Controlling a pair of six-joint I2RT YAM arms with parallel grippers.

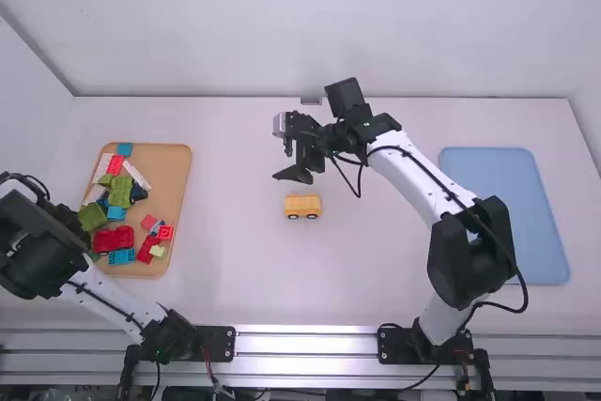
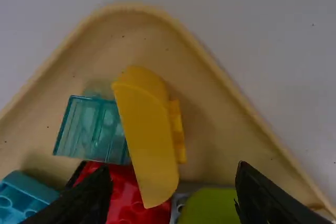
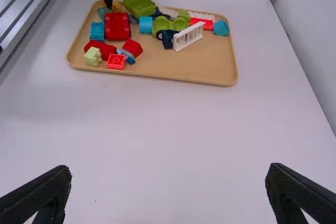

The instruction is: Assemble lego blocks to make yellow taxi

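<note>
The left gripper [image 1: 61, 223] is over the near-left part of the tray. In the left wrist view the left gripper [image 2: 173, 198] stands open, with a yellow curved brick [image 2: 149, 135] beyond its fingertips, lying against a clear teal brick [image 2: 86, 128] and a red piece [image 2: 126, 198]. A yellow wheeled car piece [image 1: 302, 206] sits alone at mid-table. Above the table, just beyond that piece, is the right gripper [image 1: 289, 152]. In the right wrist view the right gripper [image 3: 169, 177] is wide open with nothing between its fingers.
A wooden tray [image 1: 178, 176] of mixed bricks stands at the left; its raised rim [image 2: 226, 77] curves around the yellow curved brick. A green open box [image 3: 139, 5] lies near the left gripper's fingers. A blue tray [image 1: 507, 213] stands at the right.
</note>
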